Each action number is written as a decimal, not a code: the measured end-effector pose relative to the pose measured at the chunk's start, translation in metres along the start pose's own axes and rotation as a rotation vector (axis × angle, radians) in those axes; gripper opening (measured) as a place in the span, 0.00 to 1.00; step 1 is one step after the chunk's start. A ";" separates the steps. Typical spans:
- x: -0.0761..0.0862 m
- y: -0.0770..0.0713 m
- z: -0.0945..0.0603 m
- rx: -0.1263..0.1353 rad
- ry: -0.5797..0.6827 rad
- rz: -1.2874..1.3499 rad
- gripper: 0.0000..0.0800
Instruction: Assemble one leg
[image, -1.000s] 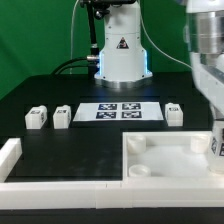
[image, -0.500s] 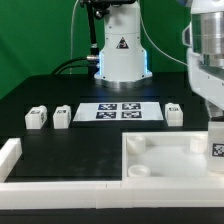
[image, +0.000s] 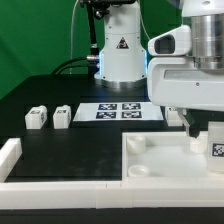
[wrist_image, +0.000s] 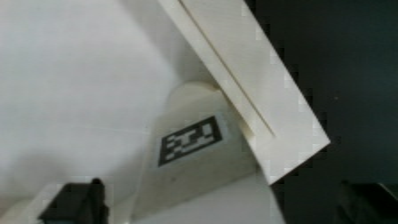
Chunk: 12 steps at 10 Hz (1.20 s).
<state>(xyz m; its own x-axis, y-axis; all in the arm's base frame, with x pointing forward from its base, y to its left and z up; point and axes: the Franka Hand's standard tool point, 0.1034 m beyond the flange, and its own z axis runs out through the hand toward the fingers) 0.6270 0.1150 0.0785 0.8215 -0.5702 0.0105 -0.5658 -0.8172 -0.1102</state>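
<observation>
One leg (image: 215, 143), a stubby white block with a black-and-white tag, stands in the near right corner of the large white tray-like piece (image: 160, 165). My gripper (image: 197, 127) hangs just above and to the left of it, open and empty. In the wrist view the tagged leg (wrist_image: 191, 140) lies ahead against the tray's wall (wrist_image: 240, 70). My gripper (wrist_image: 222, 205) shows there with its dark fingertips (wrist_image: 75, 203) wide apart. Two more legs (image: 37, 118) (image: 62, 116) stand on the black table at the exterior view's left.
The marker board (image: 120, 111) lies in front of the robot's base (image: 120, 55). A white L-shaped rail (image: 12, 160) runs along the table's front and left. My hand hides the table behind it at the right.
My gripper has turned at the exterior view's right edge, and now covers the leg that stood right of the marker board. The leg in the tray's corner has not moved.
</observation>
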 end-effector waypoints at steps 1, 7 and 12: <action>0.000 0.000 0.000 0.000 0.000 -0.067 0.81; 0.007 -0.003 -0.006 -0.018 0.011 -0.223 0.36; 0.002 -0.001 -0.006 -0.040 -0.029 0.497 0.37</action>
<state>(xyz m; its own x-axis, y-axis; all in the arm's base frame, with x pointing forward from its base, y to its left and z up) 0.6289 0.1138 0.0850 0.4532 -0.8893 -0.0612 -0.8911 -0.4502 -0.0570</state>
